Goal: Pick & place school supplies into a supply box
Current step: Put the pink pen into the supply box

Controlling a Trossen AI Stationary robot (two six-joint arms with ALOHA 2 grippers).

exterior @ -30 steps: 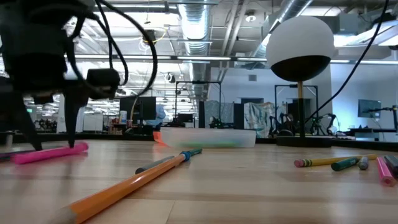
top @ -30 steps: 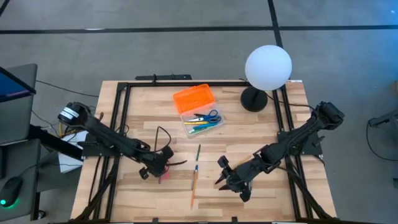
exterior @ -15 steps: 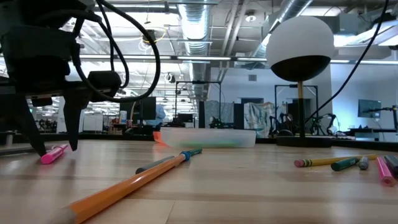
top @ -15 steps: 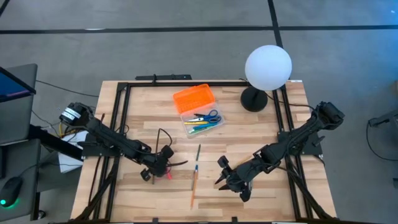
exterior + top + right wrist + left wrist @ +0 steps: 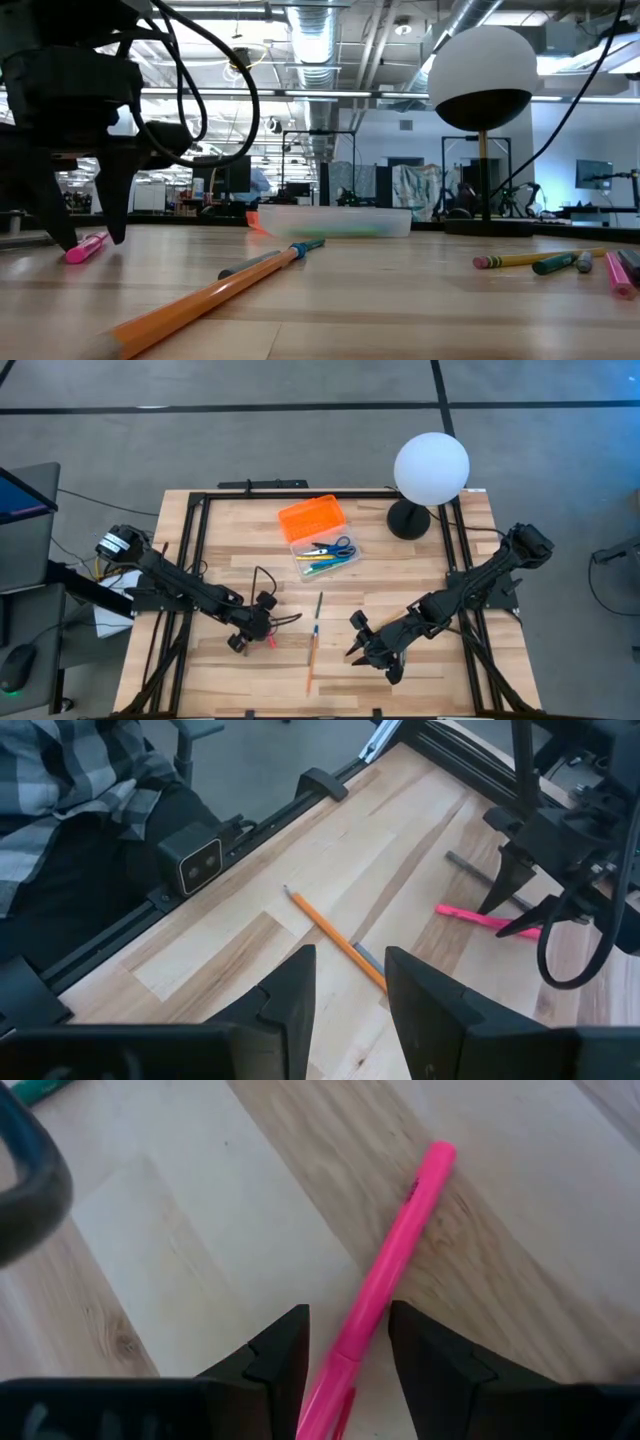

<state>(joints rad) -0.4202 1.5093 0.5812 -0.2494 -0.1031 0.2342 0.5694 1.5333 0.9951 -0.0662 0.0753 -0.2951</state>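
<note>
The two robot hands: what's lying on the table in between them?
In the high view, an orange pencil and a dark pen lie between the left gripper and right gripper.

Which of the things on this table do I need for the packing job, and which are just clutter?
Job:
- pink marker, between the open left claw fingers
- orange pencil
- teal pen
- supply box, scissors inside

Clutter:
- globe lamp
- black cable

Pink marker (image 5: 385,1295) flat on table; supply box (image 5: 321,541) open, part-filled.
</note>
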